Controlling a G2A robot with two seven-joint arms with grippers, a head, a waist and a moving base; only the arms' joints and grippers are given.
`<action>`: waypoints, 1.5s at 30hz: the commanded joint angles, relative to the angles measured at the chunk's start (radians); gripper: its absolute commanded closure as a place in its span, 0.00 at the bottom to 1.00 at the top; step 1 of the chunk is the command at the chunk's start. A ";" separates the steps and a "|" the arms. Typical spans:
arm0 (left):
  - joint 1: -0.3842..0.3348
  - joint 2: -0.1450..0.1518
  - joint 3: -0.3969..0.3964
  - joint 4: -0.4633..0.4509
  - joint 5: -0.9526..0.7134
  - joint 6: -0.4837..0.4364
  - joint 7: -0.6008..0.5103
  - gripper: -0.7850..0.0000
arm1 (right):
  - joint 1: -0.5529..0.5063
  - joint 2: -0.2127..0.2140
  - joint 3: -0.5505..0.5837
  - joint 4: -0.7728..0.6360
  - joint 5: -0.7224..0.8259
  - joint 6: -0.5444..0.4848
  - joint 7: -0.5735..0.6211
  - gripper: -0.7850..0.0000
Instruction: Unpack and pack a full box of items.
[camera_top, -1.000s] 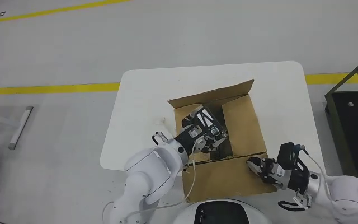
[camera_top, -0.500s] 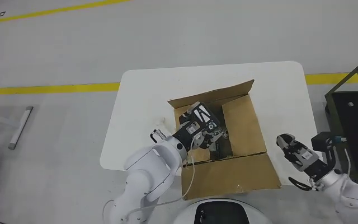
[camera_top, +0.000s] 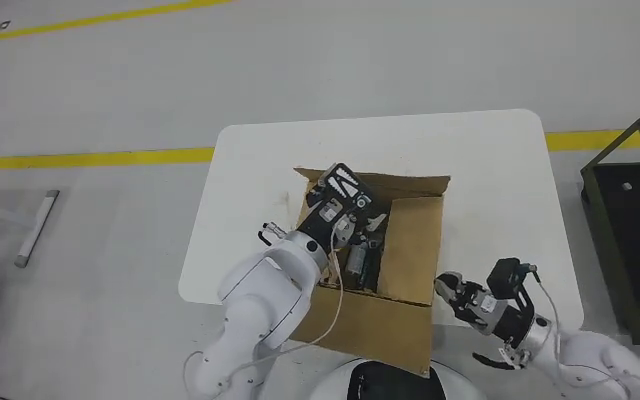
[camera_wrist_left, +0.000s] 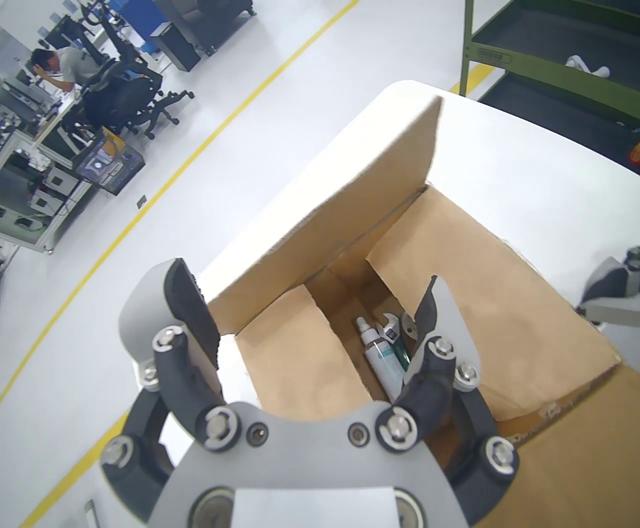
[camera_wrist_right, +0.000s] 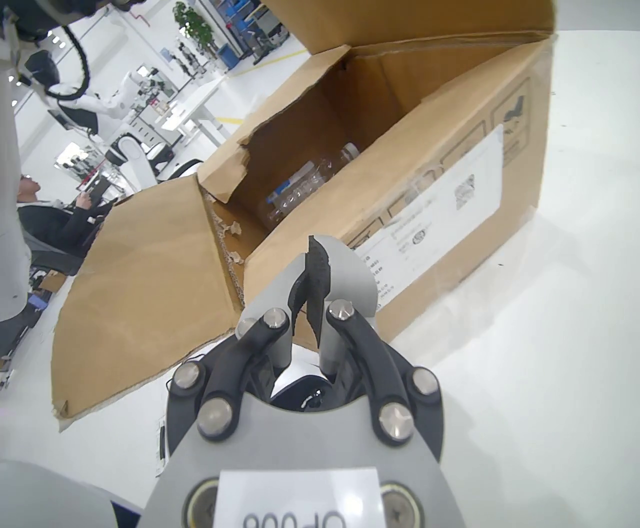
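Box (camera_top: 415, 238) on table (camera_top: 480, 150), flaps (camera_wrist_left: 350, 215) raised around bottles (camera_wrist_left: 378, 352), rack (camera_top: 612, 230) nearby

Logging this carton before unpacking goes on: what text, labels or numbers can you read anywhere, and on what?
White label on the cardboard box side: print too small and blurred to read.
Handling symbols on the box: pictograms, no legible words.
Sticker behind the right gripper: characters upside down, cut off at the edge; not readable in full.
Tube in the box: label too small.
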 joint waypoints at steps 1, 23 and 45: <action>-0.002 0.001 -0.006 0.004 0.007 0.004 0.003 0.00 | 0.005 0.000 0.030 -0.006 0.006 0.045 -0.026 1.00; 0.012 0.008 -0.064 0.008 0.049 0.043 0.002 0.00 | 0.579 0.009 -0.093 0.188 0.005 0.129 0.256 1.00; 0.017 0.009 -0.058 0.020 0.080 0.048 0.008 0.00 | 0.850 -0.026 -0.271 0.555 0.159 0.269 0.293 1.00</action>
